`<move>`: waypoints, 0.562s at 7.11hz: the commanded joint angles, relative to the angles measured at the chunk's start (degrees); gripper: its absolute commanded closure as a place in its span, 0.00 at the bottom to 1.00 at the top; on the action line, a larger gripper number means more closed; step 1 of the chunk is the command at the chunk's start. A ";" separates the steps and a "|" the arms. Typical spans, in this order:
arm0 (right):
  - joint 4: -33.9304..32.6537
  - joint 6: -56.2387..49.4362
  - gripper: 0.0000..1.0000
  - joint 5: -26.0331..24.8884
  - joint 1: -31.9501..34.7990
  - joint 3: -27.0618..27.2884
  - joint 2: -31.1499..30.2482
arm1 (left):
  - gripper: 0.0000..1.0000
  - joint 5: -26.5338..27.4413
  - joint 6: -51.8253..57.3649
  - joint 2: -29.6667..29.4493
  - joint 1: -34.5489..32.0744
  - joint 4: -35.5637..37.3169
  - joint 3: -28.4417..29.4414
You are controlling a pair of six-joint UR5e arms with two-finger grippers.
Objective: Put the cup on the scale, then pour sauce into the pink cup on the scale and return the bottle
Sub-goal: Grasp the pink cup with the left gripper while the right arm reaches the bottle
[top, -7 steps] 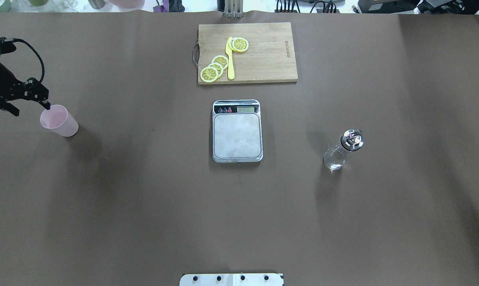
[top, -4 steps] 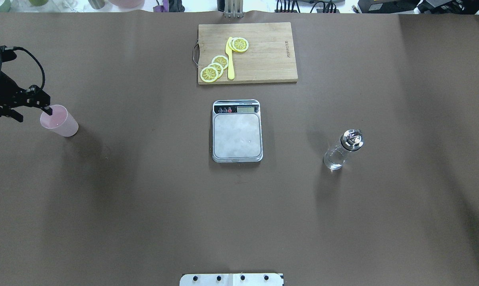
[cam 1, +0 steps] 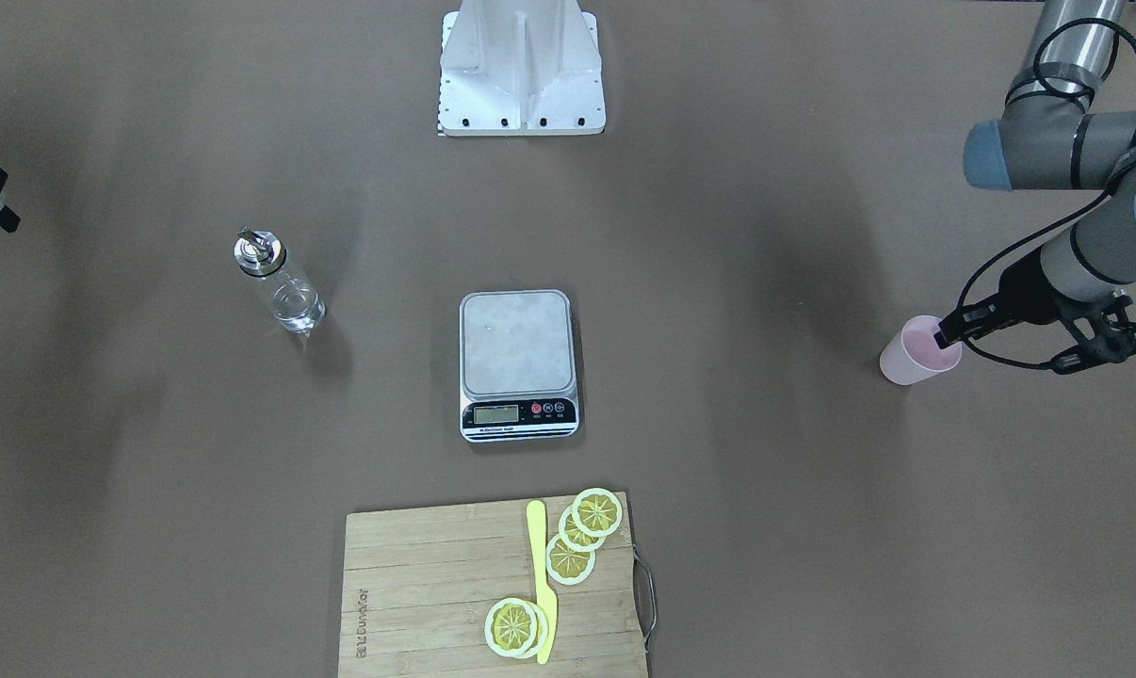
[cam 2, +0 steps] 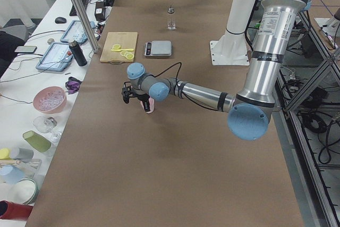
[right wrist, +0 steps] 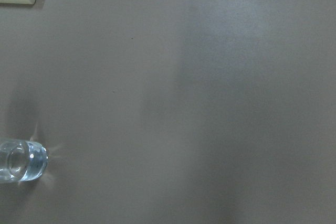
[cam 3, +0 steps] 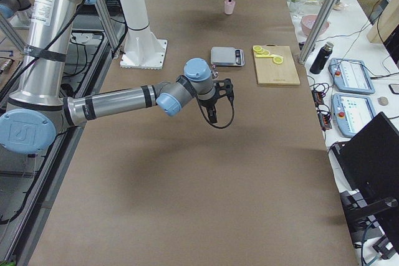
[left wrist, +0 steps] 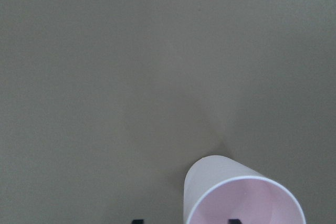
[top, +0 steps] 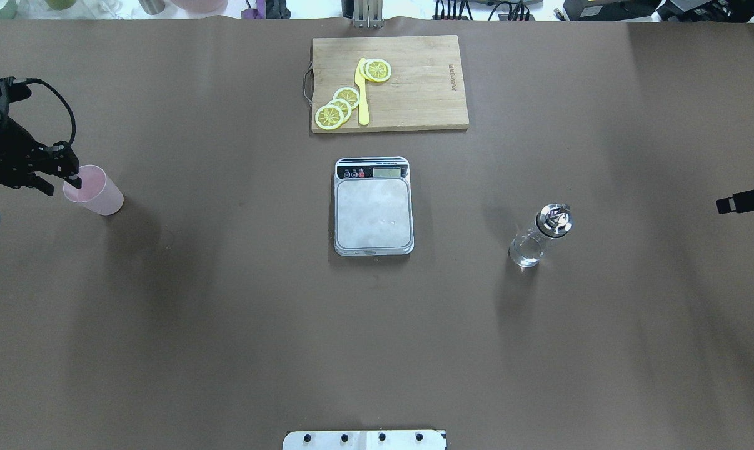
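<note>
- Nearest the robot, we see the white base plate (top: pixel 364 439) at the edge of the brown table (top: pixel 227 325), on the robot's side of the scale (top: pixel 373 209)
- The bottle (top: pixel 536 237) stands upright on the table to the scale's right and well apart from it, about level with the scale's near end; its metal cap and spout are on, and the sauce (top: pixel 526 253) shows only as clear liquid low in the glass
- The right gripper (top: pixel 724 204) reaches in further right of the scale than the bottle, well clear of both – only a dark bar of it shows from overhead, and we cannot tell whether its jaws are apart or together
- The scale lies flat mid-table, its black display strip at the end away from the robot
- The cup (top: pixel 95 192) stands upright on the table far to the scale's left, roughly level with the display strip, so it is not yet on the platform
- The left gripper (top: pixel 62 185) is at the cup's side away from the scale, jaws apart – in the wrist view one fingertip sits inside the rim and the other outside, straddling the wall without pinching it
- Beyond the scale's display end lies the wooden cutting board (top: pixel 414 94), carrying lemon slices (top: pixel 330 116) and a yellow knife (top: pixel 362 94)
</note>
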 commanded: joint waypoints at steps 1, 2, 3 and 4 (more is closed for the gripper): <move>2.53 0.59 0.00 -2.34 -4.18 -0.01 0.18 | 0.42 0.09 -0.15 0.09 0.61 -0.73 -0.02; 5.76 1.55 0.00 -5.14 -6.64 -0.09 0.10 | 0.42 0.09 -0.15 0.09 1.04 -0.73 0.24; 8.05 2.95 0.00 -6.82 -9.53 -0.09 -0.08 | 0.45 0.09 -0.15 0.09 1.13 -0.73 0.42; 9.99 4.62 0.00 -10.58 -13.39 -0.09 0.27 | 0.61 0.18 -0.06 0.00 1.31 -0.82 0.59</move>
